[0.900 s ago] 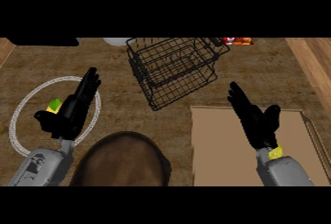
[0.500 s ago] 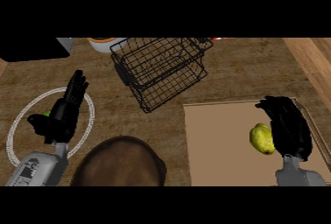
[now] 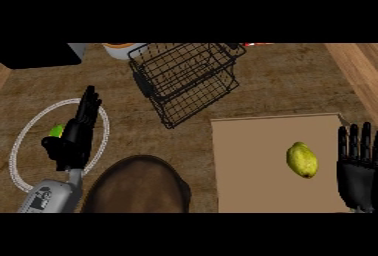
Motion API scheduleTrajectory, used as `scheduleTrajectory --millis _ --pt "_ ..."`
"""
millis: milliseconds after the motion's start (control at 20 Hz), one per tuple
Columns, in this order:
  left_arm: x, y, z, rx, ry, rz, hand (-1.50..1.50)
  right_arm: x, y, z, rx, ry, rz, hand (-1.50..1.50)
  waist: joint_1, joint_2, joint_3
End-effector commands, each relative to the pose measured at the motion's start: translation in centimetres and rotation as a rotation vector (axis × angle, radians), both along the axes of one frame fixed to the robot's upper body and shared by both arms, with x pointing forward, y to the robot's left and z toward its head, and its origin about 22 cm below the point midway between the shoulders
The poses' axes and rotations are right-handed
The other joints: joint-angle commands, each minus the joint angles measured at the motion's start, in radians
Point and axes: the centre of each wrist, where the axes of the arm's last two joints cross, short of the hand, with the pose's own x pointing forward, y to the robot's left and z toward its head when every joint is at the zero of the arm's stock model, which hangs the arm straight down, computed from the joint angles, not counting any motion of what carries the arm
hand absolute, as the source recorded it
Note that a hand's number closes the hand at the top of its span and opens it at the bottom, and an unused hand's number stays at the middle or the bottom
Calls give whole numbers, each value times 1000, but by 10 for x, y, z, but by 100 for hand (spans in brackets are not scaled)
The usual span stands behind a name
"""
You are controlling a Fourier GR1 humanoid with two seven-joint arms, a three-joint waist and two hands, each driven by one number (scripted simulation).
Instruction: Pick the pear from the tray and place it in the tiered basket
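A yellow-green pear (image 3: 302, 159) lies on the flat brown tray (image 3: 251, 170) at the lower right. My right hand (image 3: 357, 167) stands just right of the pear, fingers straight and open, not touching it. The black wire tiered basket (image 3: 187, 80) sits at the upper middle of the counter, with nothing inside that I can see. My left hand (image 3: 76, 135) rests open at the left, fingers pointing up, over a white ring-shaped plate (image 3: 29, 137).
A small green object (image 3: 55, 131) peeks out beside my left hand on the plate. A dark brown round object (image 3: 136, 185) fills the lower middle. A white and orange cup (image 3: 120, 49) and a dark block (image 3: 40, 54) stand at the back left.
The view has shifted, so the basket sits more to the middle. My right hand has moved right, off the pear, which now shows fully on the tray.
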Motion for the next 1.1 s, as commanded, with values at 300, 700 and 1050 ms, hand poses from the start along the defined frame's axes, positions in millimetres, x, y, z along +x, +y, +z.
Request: scheduleTrajectory --millis 300,700,1050 --pt "-2 -20 6 22 -25 -32 0 -101 -155 21 -585 -78 158 -150 50 10 -13" --pt "-10 -32 3 30 -17 -59 0 -106 -214 113 -1128 -4 214 -150 84 10 -17" --pt "-15 -36 15 28 -4 -71 0 -84 -213 119 -1301 43 273 -150 95 8 -18"
